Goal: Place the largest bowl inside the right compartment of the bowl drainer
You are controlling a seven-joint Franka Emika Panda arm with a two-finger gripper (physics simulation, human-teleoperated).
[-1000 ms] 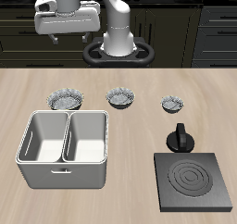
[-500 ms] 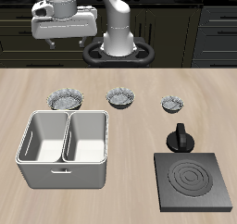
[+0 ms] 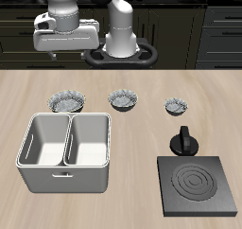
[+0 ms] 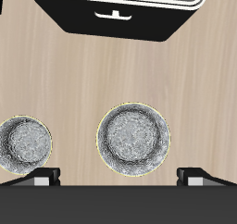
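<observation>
We find the widest grey-white speckled fluted bowl point(image 3: 66, 102) on the wooden worktop point(image 3: 142, 129), just behind the light grey two-well plastic drainer tub point(image 3: 64, 153). The gripper point(image 3: 62, 42) hangs above, jaws parted and empty. We advise descending straight onto the bowl's rim; open worktop separates it from the neighbouring smaller fluted bowl point(image 3: 124, 99).
</observation>
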